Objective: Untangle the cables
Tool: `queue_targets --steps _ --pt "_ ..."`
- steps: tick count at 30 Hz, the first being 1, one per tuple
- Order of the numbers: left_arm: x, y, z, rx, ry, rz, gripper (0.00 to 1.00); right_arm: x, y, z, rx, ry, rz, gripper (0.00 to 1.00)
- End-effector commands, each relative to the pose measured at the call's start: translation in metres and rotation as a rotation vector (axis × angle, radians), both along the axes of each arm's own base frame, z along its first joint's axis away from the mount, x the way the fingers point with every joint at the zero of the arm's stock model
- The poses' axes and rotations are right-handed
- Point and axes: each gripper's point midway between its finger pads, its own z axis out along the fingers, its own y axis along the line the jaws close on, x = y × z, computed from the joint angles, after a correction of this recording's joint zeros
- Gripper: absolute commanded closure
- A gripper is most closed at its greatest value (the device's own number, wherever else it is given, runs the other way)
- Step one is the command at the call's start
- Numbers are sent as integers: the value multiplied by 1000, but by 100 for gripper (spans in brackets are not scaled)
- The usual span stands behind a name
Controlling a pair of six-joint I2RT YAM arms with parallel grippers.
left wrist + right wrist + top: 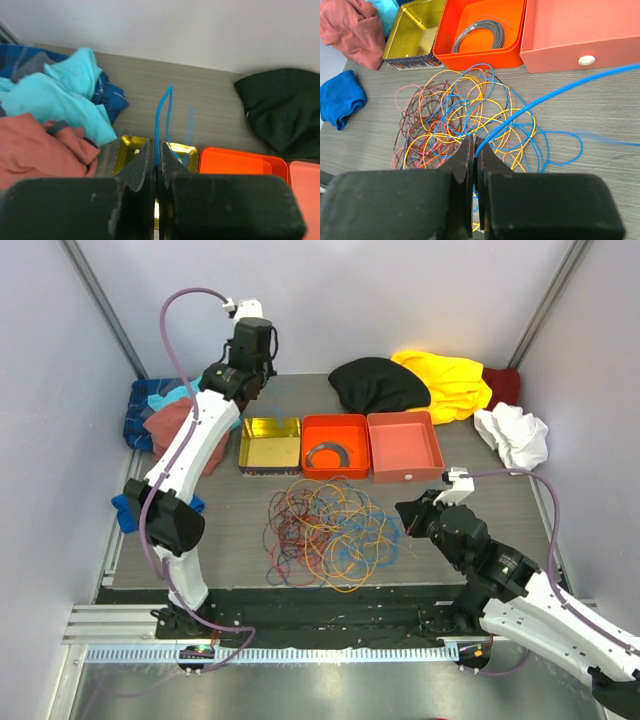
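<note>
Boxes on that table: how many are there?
3, in a row behind the cables: a yellow tin at the left, an orange box holding a grey coil in the middle, a coral box at the right. Clothes could hide more.

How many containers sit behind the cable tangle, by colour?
yellow tin: 1
orange tray: 1
salmon-pink box: 1
Total: 3
</note>
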Motion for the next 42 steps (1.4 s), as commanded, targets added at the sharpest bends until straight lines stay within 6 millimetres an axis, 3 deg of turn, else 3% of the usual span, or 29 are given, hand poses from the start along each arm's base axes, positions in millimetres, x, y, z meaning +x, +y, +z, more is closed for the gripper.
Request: queue_targets --steps 1,8,12,18,24,31,37,39,40,42 --pt "6 -16 -17 -59 33 -42 100 7 3 11 -2 -50 1 99" --pt "15 1 -85 -44 142 26 100 9 6 5 -30 -45 9 99" --pt "18 8 -112 -55 171 47 100 10 7 1 -35 -33 9 99" --pt "14 5 -156 -70 262 44 100 11 9 -5 -34 -22 9 99" --pt "4 1 -175 -96 302 30 100 11 11 -6 -34 -18 13 99" --pt "-20 -22 -161 -135 287 -18 100 10 12 -9 -24 -13 17 99" --pt "-35 -17 -194 -101 358 1 100 9 15 -9 -8 -12 29 99" --pt "-30 -17 -188 -86 357 1 80 8 13 -8 -10 -14 25 99" --pt "-32 -16 -191 -74 375 7 62 7 13 -8 -9 -13 26 99" --pt "-28 -11 -178 -65 341 29 46 7 11 -7 -8 -15 20 99"
